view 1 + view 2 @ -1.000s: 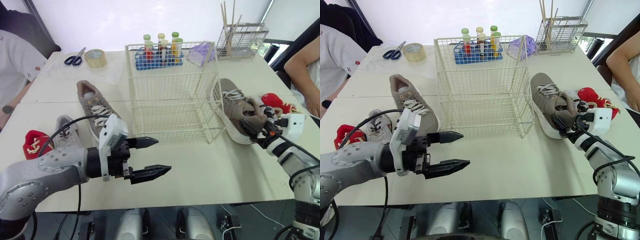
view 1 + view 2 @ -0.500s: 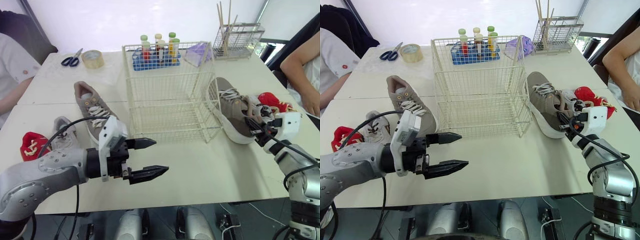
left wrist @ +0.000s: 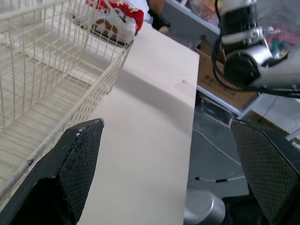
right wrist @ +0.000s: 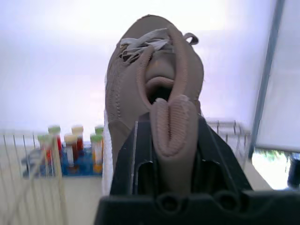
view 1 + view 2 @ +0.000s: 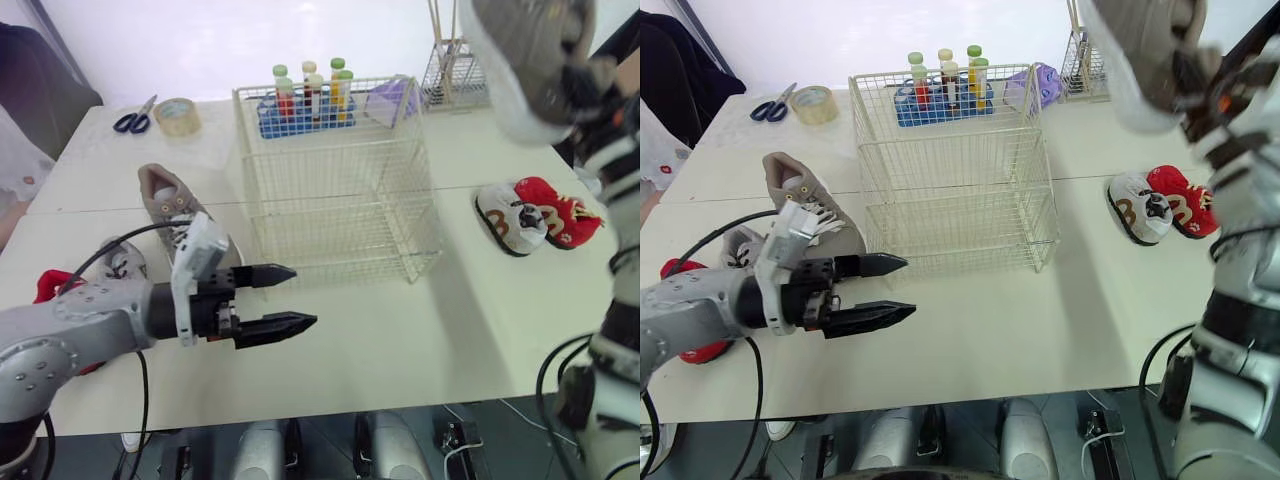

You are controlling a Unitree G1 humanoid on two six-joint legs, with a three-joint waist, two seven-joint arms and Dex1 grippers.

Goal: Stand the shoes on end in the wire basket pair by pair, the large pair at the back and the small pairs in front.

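Up close, the right gripper (image 4: 170,150) clenches the grey shoe (image 4: 140,79) by its heel; head views place it high beside the wire basket (image 5: 340,205) (left gripper (image 5: 304,296) gapes, empty).

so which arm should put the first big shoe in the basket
Right. The right gripper is shut on a large shoe, held high to the right of the wire basket. The left gripper hangs open and empty, low before the basket.
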